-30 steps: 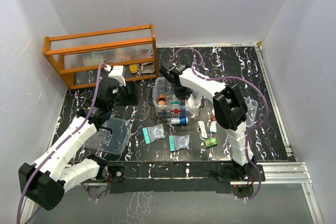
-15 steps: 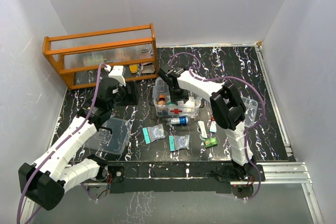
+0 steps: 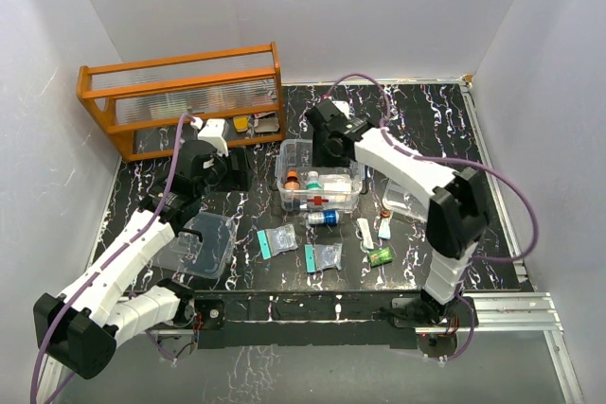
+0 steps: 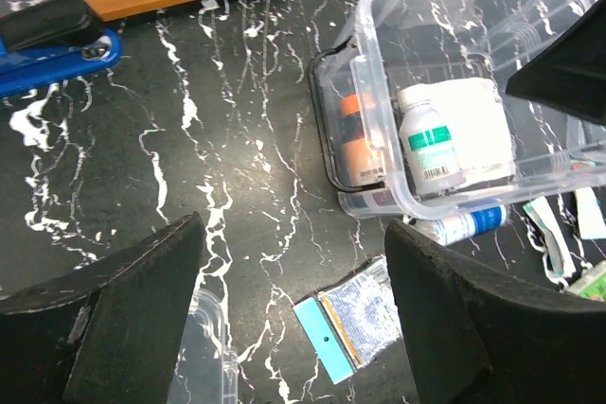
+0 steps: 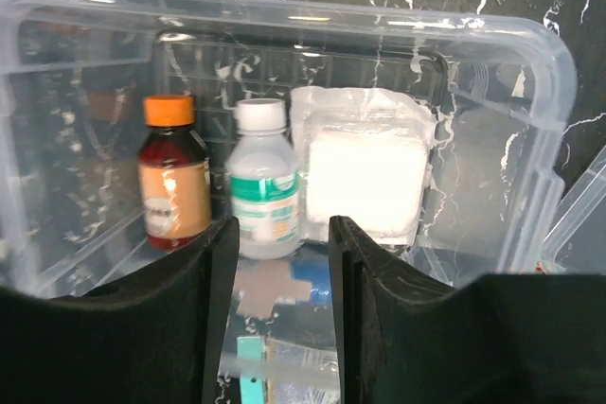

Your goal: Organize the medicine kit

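The medicine kit (image 3: 284, 198) is a clear box mid-table with a red cross on its front. Inside lie a brown bottle with an orange cap (image 5: 173, 186) and a white bottle with a green label (image 5: 265, 186), next to a white gauze pack (image 5: 365, 172). My right gripper (image 3: 327, 144) (image 5: 282, 319) hovers open over the box's back edge, nothing between its fingers. My left gripper (image 3: 222, 169) (image 4: 303, 328) is open and empty above the table left of the box. Below it lie a sachet with a teal strip (image 4: 360, 324) and a clear lid (image 3: 199, 245).
An orange wooden rack (image 3: 180, 96) stands at the back left, with a blue and black tool (image 4: 57, 40) in front of it. Before the box lie a blue tube (image 3: 324, 218), a second sachet (image 3: 324, 255), a white strip (image 3: 365, 232), a small bottle (image 3: 385, 224) and a green item (image 3: 381, 255). Another clear plastic piece (image 3: 409, 198) sits right.
My right gripper has opened and drawn back from inside the box toward its back edge, its elbow swinging right. The left arm has not moved.
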